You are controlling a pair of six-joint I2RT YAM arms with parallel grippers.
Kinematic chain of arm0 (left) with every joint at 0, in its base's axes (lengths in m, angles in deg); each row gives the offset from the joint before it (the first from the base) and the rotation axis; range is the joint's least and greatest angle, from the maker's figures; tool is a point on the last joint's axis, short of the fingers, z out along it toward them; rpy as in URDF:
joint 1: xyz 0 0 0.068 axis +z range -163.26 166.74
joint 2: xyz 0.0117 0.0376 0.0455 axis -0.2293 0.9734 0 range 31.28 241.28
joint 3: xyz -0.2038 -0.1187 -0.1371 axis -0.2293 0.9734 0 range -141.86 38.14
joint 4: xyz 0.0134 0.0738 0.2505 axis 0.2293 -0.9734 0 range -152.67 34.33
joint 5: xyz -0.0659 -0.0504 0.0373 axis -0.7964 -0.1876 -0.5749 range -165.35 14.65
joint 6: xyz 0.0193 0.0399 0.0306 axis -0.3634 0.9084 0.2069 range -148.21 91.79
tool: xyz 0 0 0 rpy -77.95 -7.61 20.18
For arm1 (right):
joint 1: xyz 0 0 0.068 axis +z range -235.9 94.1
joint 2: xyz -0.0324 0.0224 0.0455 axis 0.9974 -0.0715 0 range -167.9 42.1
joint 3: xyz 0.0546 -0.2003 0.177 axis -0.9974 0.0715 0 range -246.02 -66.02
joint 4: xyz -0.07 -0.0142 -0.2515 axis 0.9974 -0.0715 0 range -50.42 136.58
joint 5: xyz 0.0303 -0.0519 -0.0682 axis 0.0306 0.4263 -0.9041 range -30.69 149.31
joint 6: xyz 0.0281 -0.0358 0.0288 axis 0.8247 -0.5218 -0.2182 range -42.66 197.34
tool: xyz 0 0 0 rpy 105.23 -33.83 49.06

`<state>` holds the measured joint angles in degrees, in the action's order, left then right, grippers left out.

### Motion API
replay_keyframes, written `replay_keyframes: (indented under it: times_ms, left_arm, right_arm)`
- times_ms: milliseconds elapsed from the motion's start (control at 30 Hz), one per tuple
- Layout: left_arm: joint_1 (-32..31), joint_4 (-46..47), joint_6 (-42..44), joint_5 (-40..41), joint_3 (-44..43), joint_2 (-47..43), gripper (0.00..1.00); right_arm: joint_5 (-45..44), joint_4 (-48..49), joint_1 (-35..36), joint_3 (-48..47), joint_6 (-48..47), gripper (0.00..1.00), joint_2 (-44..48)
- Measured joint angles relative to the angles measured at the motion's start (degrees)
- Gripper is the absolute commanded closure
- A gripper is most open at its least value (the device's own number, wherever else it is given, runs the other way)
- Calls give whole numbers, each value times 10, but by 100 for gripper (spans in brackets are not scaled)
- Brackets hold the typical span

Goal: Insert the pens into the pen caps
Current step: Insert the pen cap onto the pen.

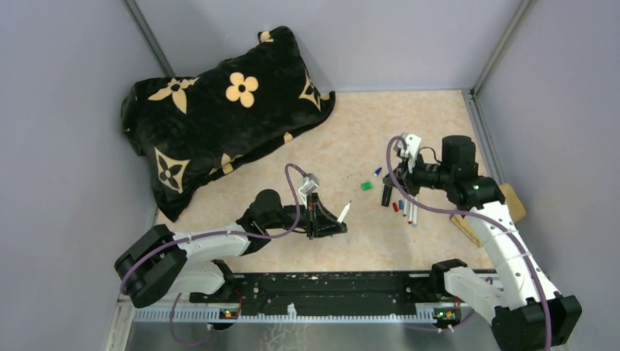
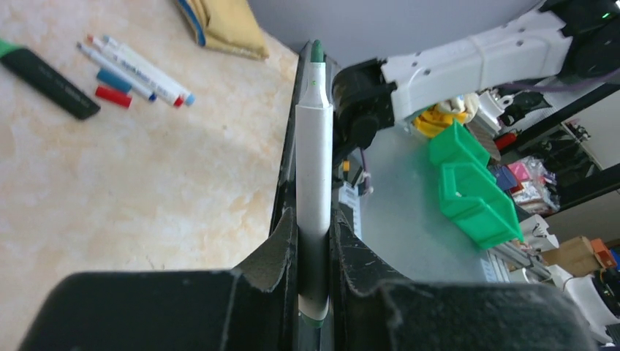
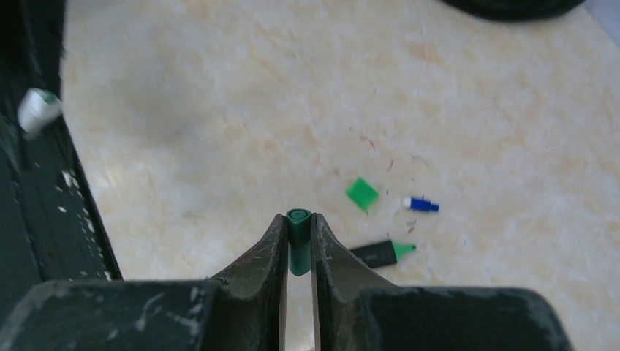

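My left gripper [image 1: 325, 219] [image 2: 314, 219] is shut on a white pen [image 2: 314, 168] [image 1: 343, 212], whose dark green tip points up and away from the jaws. Over the table's right half, my right gripper [image 1: 398, 175] [image 3: 298, 223] is shut on a dark green pen cap [image 3: 298, 234], open end outward. Below it lie a bright green cap [image 3: 362, 194] [image 1: 365, 186], a blue cap [image 3: 420, 205] [image 1: 378, 172] and a black pen with a green tip [image 3: 380, 252] [image 1: 386, 196]. More white pens [image 2: 139, 69] [image 1: 409, 212], a red cap [image 2: 113, 96] and a blue cap [image 2: 115, 80] lie beside it.
A black cushion with tan flowers [image 1: 219, 117] fills the back left of the table. A folded tan cloth lies at the right edge behind my right arm. Grey walls close in three sides. Green bins [image 2: 468, 175] stand beyond the table's near edge.
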<state>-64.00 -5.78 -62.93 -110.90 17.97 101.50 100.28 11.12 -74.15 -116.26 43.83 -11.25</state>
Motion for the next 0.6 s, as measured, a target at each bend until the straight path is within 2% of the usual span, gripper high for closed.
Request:
replay_keyframes:
  times_ms: [167,267,433,567,600]
  left_arm:
    - [0,24,-30,9,-54,7,100]
    - [0,43,-50,25,-64,0,100]
    - [0,59,-88,58,-63,-31,100]
    - [-1,93,-122,96,-47,-62,100]
    - [-2,96,-128,104,-45,-66,100]
  right_arm:
    - [103,64,0,-75,158,100,-27]
    - [163,152,0,-94,307,100,-52]
    - [223,364,-4,-93,600,100,-94]
    - [226,636,-19,-44,876,100,-112]
    - [223,679,-23,-32,919,100,-115]
